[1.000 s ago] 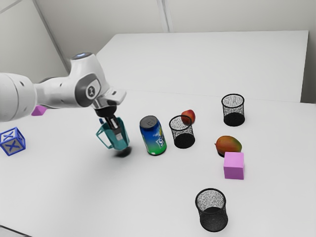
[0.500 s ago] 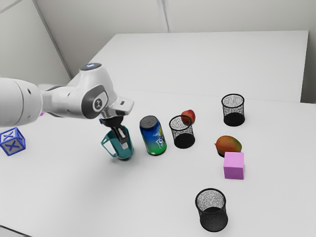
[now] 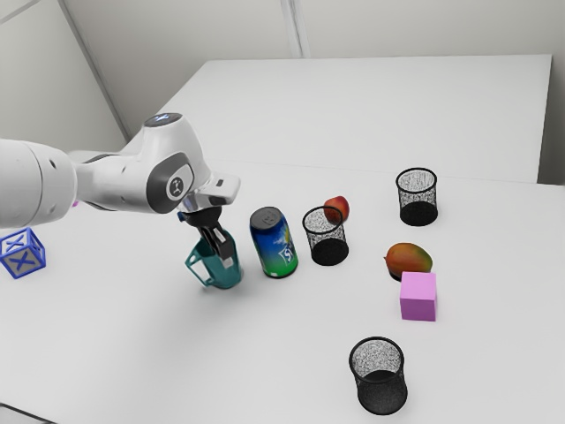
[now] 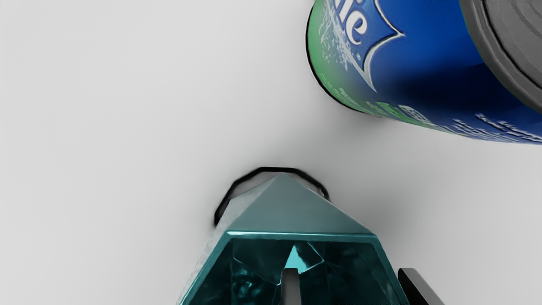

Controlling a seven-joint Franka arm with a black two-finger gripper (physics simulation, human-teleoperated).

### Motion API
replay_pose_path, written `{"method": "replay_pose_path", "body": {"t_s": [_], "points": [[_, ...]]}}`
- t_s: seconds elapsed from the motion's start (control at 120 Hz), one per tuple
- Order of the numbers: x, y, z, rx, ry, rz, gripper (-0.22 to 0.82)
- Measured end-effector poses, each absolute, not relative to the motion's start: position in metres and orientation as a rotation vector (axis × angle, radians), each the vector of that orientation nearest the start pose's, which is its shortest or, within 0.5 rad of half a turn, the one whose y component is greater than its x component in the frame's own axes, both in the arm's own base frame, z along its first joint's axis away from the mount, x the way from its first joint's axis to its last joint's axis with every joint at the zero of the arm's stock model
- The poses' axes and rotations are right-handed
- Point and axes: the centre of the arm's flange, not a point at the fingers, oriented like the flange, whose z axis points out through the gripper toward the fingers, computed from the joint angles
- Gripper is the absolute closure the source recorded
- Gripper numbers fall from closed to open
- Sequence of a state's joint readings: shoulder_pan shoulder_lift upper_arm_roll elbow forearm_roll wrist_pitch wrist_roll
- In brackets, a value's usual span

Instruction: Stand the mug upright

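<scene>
Mug (image 3: 226, 275) stands upright, or nearly, toward six o'clock from your gripper (image 3: 225, 258) in the exterior view, handle (image 3: 199, 267) at nine, soda can (image 3: 275, 246) at two (a close neighbour). Wrist view: your fingers (image 4: 290, 288) are spread, one inside the mug, one outside, not pinching. Likely release step; next, withdraw gently upward.

In the exterior view, from the blue-and-green metal can (image 3: 274, 245): round red fruit (image 3: 339, 208) at two o'clock, orange-green mango (image 3: 409, 259) at three, smooth pink cube (image 3: 418, 298) at four
</scene>
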State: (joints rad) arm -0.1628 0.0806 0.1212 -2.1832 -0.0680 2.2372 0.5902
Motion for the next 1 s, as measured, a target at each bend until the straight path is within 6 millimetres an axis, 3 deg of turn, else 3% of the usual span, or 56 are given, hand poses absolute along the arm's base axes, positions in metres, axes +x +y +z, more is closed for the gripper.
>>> {"method": "replay_pose_path", "body": {"t_s": [0.258, 0.417, 0.575, 0.675, 0.792, 0.883, 1.0], "points": [[0.540, -0.033, 0.352, -3.054, 0.929, 0.013, 0.23], [0.539, -0.042, 0.368, -3.053, 0.939, -0.030, 0.15], [0.540, -0.050, 0.414, -3.042, 0.945, -0.144, 0.09], [0.563, -0.057, 0.471, -3.025, 0.941, -0.248, 0.06], [0.596, -0.062, 0.525, -3.003, 0.932, -0.288, 0.03], [0.619, -0.038, 0.548, -2.990, 0.847, -0.233, 0.02], [0.631, -0.006, 0.547, -3.008, 0.726, -0.109, 0.01]]}}
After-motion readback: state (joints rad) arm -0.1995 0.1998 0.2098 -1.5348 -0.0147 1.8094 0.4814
